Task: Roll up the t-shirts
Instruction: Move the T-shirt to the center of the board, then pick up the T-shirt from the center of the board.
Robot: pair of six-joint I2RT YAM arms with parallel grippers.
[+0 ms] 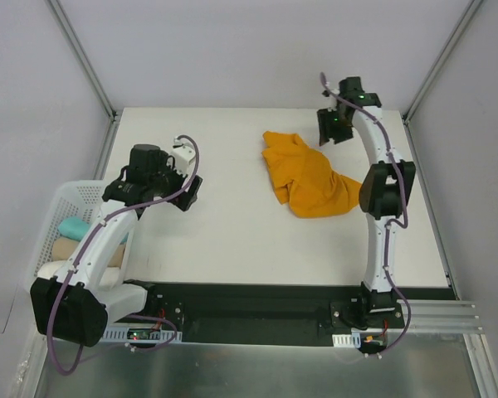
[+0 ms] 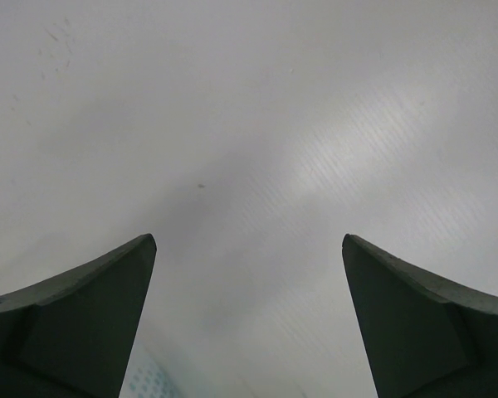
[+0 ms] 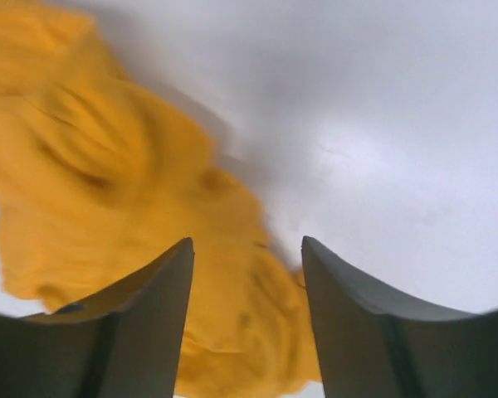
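Right tool (image 3: 247,242): I read the jaws as parted, with nothing pinched between the tips. The wrist view is smeared, so I can't tell whether the tips touch cloth. Orange fabric fills the left and lower part of that view and shows through the gap, with bare surface to the right.

From above, this tool sits at the far-right edge of the crumpled mustard-orange fabric t-shirt (image 1: 309,181). The shirt lies in a loose heap right of centre on the white table (image 1: 224,232), in its far half. The heap's near-right lobe runs up against the right arm's dark elbow joint, so that side is tight. The far and right table edges are near the tool, and the grey metal frame post (image 1: 444,62) stands at the far-right corner.

Left tool (image 2: 249,240): fingers spread wide, holding nothing, only bare table beneath. It hovers over the left part of the table, well apart from the shirt.

Open room: a broad bare strip between the left tool and the shirt's left edge, plus the whole near half in front of the heap down to the black base strip (image 1: 257,303).

The white plastic mesh basket (image 1: 62,199) sits at the table's left edge, beside the left arm. It holds a teal bundle (image 1: 70,225) and a beige bundle (image 1: 62,247).
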